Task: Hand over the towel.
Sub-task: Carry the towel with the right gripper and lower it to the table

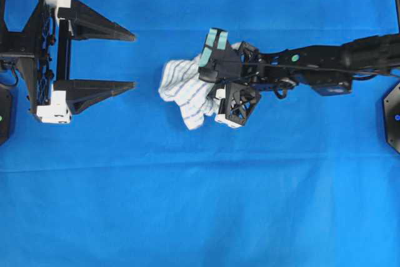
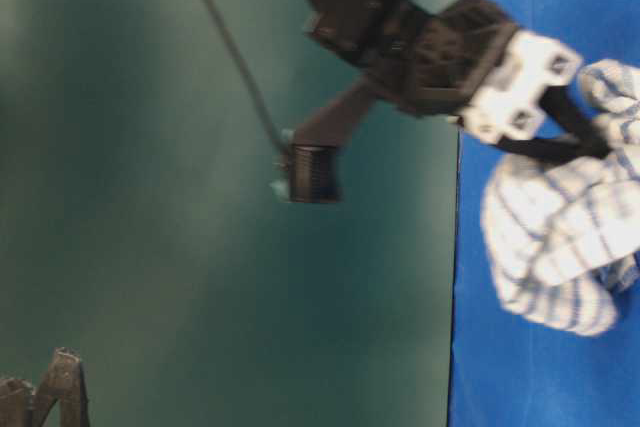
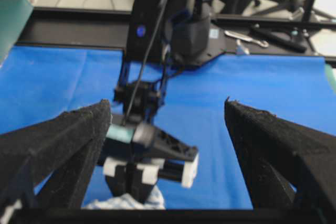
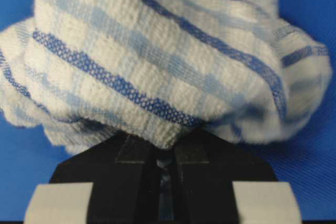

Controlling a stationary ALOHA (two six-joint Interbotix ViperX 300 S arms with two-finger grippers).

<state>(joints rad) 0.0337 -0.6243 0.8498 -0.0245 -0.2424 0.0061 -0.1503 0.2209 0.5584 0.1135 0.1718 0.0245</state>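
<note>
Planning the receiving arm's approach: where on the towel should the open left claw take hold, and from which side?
The bunched free end of the towel, which faces the left claw. Come level from the left in the overhead view; the right claw pinches the opposite edge, so that side is taken.

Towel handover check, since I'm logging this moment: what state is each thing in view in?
towel: bunched up, pinched at one edge by the right gripper.
right gripper: shut on the towel, reaching toward the middle of the blue cloth.
left gripper: wide open, empty, facing the towel but apart from it.
blue cloth: spread flat under everything.
</note>
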